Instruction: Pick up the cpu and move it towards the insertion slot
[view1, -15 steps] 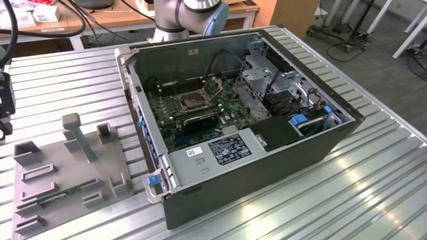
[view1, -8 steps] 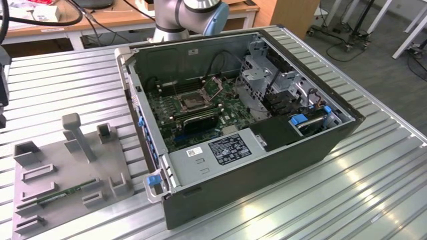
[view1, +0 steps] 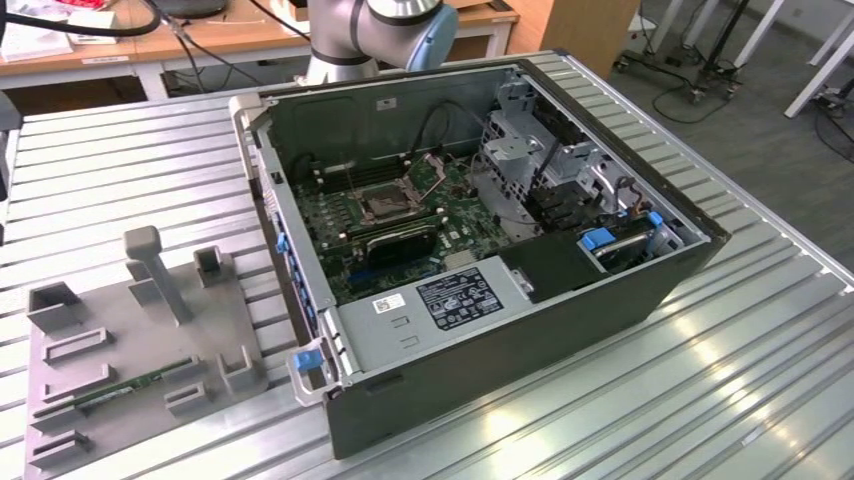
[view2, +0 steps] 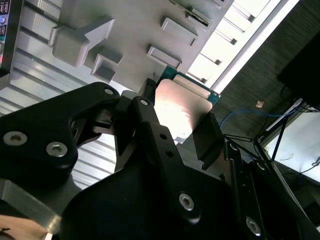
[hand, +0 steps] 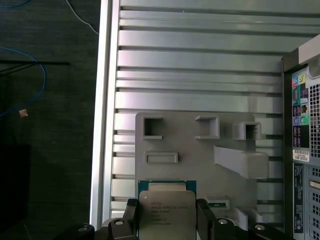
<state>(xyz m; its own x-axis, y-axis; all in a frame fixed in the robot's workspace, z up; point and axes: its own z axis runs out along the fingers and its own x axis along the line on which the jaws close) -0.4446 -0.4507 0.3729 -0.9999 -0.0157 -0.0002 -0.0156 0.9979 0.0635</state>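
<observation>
- While you hold the arm here, the slatted metal table (view1: 694, 400) spreads under everything, far beyond the fingertips.
- The open computer case (view1: 534, 330) stands on that table, off to one side of the gripper. Its rear port panel (hand: 300, 130) edges into the first wrist view.
- The grey fixture tray (hand: 190, 145) lies straight beyond the fingertips and well apart from them. A green memory stick (view1: 134, 385) rests in one of its holders.
- Your gripper (hand: 167, 210) is closed partway. Its two black fingers (hand: 204, 217) press on opposite edges of the cpu and grasp nothing else.
- The insertion slot (view1: 380, 207), a dark square socket in a silver frame, sits inside the case, well apart from the gripper.
- The cpu (hand: 167, 220) sits between the fingers with its silver lid facing the first wrist camera, a green rim showing, clear of the tray.
- You should expect the chip to be light and stiff. Its smooth metal sides are likely to be slippery and its underside contacts fragile, so this edge grip looks like the right hold. Squeeze moderately and keep the chip level.
</observation>
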